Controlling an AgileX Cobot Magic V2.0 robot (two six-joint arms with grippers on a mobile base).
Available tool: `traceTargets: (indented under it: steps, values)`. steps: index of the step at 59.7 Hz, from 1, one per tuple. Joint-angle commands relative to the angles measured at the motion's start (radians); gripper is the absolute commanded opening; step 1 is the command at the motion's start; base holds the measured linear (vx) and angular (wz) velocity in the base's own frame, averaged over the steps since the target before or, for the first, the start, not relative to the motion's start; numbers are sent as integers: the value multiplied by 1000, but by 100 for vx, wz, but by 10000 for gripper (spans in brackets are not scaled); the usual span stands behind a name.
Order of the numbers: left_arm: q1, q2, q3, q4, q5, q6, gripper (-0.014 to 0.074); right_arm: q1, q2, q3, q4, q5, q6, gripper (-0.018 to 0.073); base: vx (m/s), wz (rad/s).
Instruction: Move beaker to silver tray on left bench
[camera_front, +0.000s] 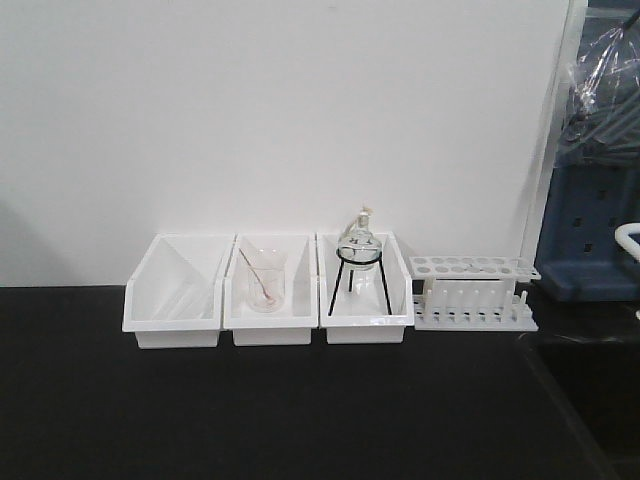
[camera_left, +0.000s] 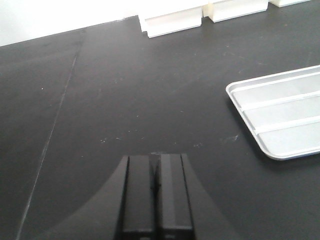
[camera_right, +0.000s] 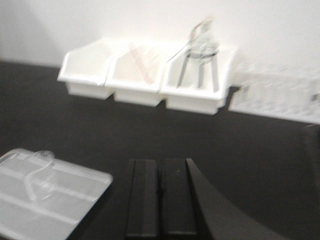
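The small clear beaker (camera_right: 39, 176) rests on the silver tray (camera_right: 60, 200) at the lower left of the right wrist view; it looks tilted or on its side, but the view is blurred. My right gripper (camera_right: 159, 162) is shut and empty, just right of the tray above the black worktop (camera_right: 150, 130). In the left wrist view the silver tray (camera_left: 280, 115) lies at the right edge and the part in view is bare. My left gripper (camera_left: 155, 157) is shut and empty, left of the tray. No gripper shows in the front view.
Three white bins (camera_front: 270, 290) stand against the back wall. The middle one holds a beaker with a stirring rod (camera_front: 265, 280) and the right one a round flask on a black tripod (camera_front: 358, 250). A white test-tube rack (camera_front: 472, 292) stands to their right, beside a sunken sink (camera_front: 590, 390).
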Motion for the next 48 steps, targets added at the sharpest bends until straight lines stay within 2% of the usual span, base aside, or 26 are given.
traceTargets:
  steps: [1,4,7,11,16,21,48]
  values:
    - [-7,-7,20,-1,-82,-2,1,-93,-126,40,-11,-80,14,-11,0,0]
    - [-7,-7,20,-1,-82,-2,1,-141,-195,67,-48,-62,33,-11,0,0]
    - [-7,-7,20,-1,-82,-2,1,-181,-259,96,-135,-51,63,-11,0,0]
    - [-7,-7,20,-1,-82,-2,1,-208,-339,131,-196,-51,103,-11,0,0]
    - [-7,-7,20,-1,-82,-2,1,-222,-410,177,-97,-50,102,-11,0,0]
    - [-7,-7,20,-1,-82,-2,1,-230,-454,174,-23,30,82,-11,0,0]
    - [-7,-7,20,-1,-82,-2,1,-230,-451,174,-31,45,86,-11,0,0]
